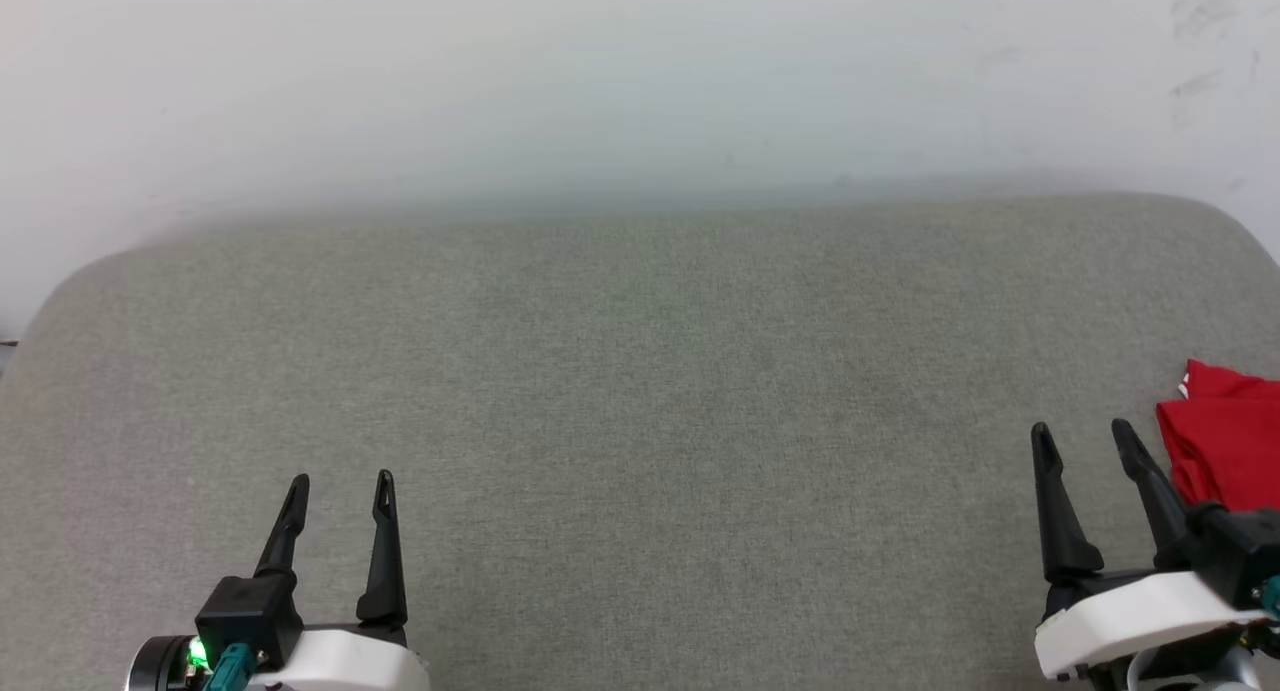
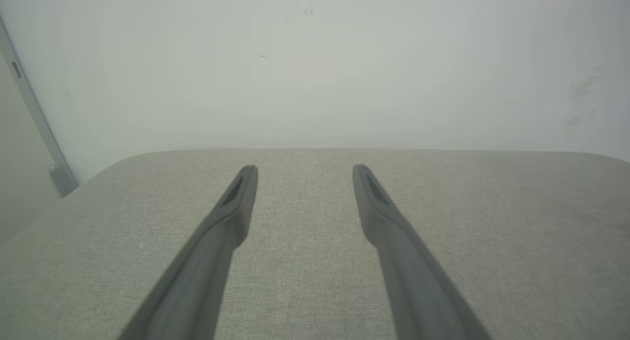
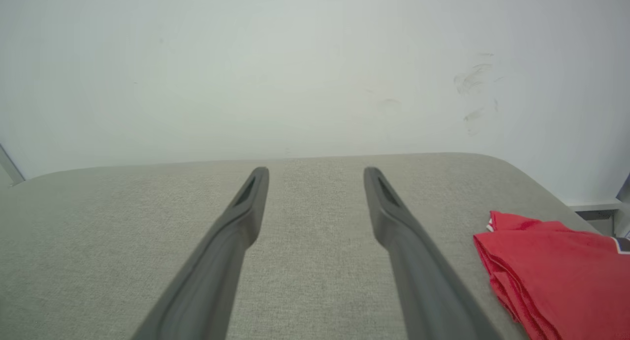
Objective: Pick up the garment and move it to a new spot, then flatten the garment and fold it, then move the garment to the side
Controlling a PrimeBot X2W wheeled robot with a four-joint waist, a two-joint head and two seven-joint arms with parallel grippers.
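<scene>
The garment (image 1: 1225, 451), a folded heap of bright red cloth with a sliver of white trim at its far corner, lies on the grey fabric-covered counter (image 1: 640, 371) at about 3 o'clock in the head view, cut off by the picture's edge. The right gripper (image 1: 1082, 431) sits at 4 o'clock, just beside the garment but apart from it, its fingers spread wide with nothing between them. In the right wrist view the red cloth (image 3: 556, 261) lies at 4 o'clock, beyond the right-hand finger. The left gripper (image 1: 341, 481) rests at 7 o'clock, well apart from the garment, fingers likewise wide and empty over bare counter. A pale wall (image 1: 600, 81) rises behind, at 12 o'clock.
</scene>
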